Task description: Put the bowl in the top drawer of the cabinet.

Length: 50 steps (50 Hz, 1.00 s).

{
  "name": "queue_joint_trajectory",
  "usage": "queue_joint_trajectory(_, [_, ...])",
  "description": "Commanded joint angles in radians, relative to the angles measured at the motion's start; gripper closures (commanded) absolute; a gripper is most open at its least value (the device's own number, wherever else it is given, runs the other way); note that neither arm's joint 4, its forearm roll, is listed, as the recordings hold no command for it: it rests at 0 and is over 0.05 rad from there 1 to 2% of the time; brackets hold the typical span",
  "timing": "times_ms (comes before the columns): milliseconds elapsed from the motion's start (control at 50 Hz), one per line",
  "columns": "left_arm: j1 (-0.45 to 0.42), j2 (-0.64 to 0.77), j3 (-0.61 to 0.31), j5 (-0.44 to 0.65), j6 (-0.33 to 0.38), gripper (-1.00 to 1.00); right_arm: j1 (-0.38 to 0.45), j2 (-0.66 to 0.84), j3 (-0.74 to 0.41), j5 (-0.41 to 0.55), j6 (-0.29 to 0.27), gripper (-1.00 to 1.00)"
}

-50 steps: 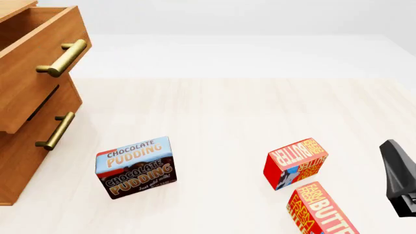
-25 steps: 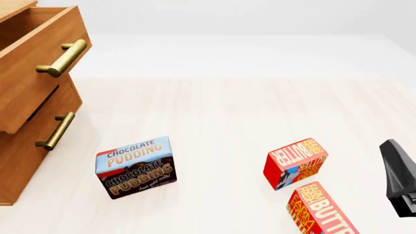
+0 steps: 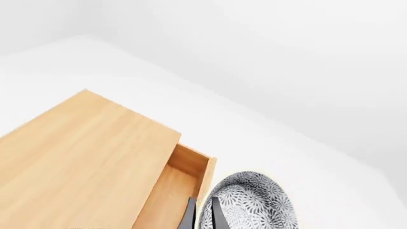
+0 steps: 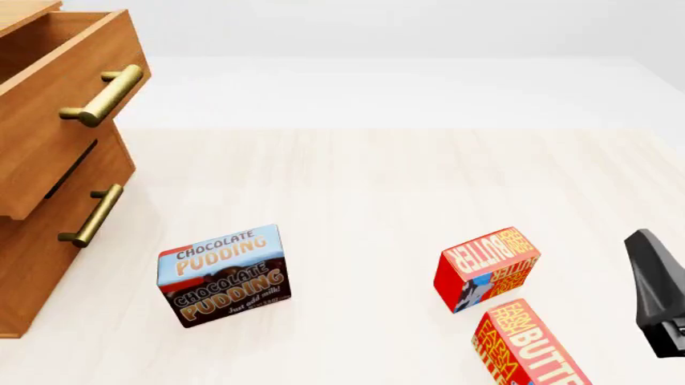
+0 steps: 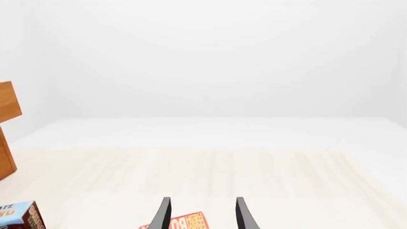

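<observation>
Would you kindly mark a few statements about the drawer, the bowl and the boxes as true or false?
1. The top drawer is pulled open. True.
2. The bowl lies on the table between the boxes. False: the left wrist view shows it gripped at its rim by the left gripper, beside the open drawer.
3. The right gripper has its jaws apart and empty. True.
4. The chocolate pudding box sits inside the cabinet. False: it stands on the table.
5. Two butter boxes are in the front view. True.
</observation>
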Motion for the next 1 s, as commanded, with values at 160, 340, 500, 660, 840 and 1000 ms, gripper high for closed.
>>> queue_joint_trajectory(160, [0.124,0.053,-0.004,-0.018,-0.067,1.0,0.009,0.0,0.0,-0.006,-0.002,-1.0])
queue_joint_trajectory(340, [0.177,0.084,0.006,-0.022,-0.144,1.0,0.009,0.0,0.0,-0.007,-0.002,-1.0])
queue_joint_trajectory(500, [0.198,0.093,0.02,-0.04,-0.188,1.0,0.01,0.0,0.0,-0.009,-0.002,-1.0])
queue_joint_trajectory(660, [0.254,0.112,0.026,-0.052,-0.233,1.0,0.011,0.0,0.0,-0.011,-0.002,-1.0])
queue_joint_trajectory(840, [0.249,0.119,0.057,-0.049,-0.304,1.0,0.012,0.0,0.0,-0.014,-0.002,-1.0])
queue_joint_trajectory(1000, [0.239,0.157,0.028,0.004,-0.25,1.0,0.012,0.0,0.0,-0.014,-0.002,-1.0])
